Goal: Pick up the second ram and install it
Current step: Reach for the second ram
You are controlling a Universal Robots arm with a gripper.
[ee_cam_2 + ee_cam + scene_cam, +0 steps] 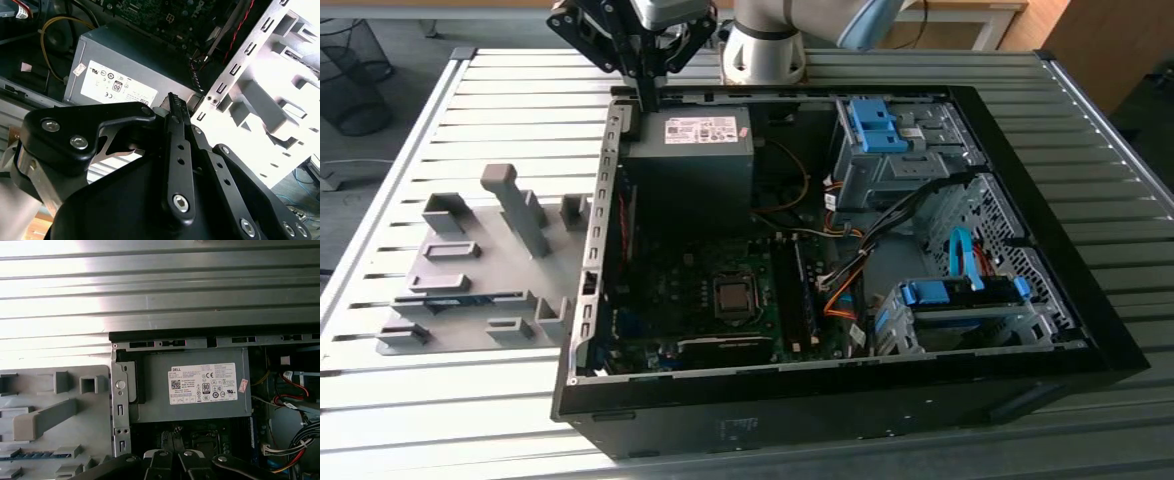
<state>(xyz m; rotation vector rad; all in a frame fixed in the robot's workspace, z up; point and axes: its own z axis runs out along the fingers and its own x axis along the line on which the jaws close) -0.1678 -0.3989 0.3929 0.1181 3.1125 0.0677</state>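
Observation:
The second ram (pixel 447 298) is a thin blue-green stick lying in a slot of the grey fixture (pixel 480 270) on the exterior view's left, beside the open computer case (pixel 1067 250). In the first wrist view the ram (pixel 35 454) shows as a blue strip low in the fixture (pixel 55 410). My gripper (pixel 644 98) hangs over the case's far edge, just above the grey power supply (pixel 687 150), well away from the ram. Its black fingers (pixel 175 107) are pressed together with nothing between them. The long black memory slots (pixel 794 295) lie on the motherboard.
The case stands on a slatted metal table (pixel 454 120). Blue drive cages (pixel 961 295) and loose cables (pixel 847 280) fill its right side in the exterior view. The robot's base (pixel 761 50) is behind the case. A wire bin (pixel 354 75) stands on the floor.

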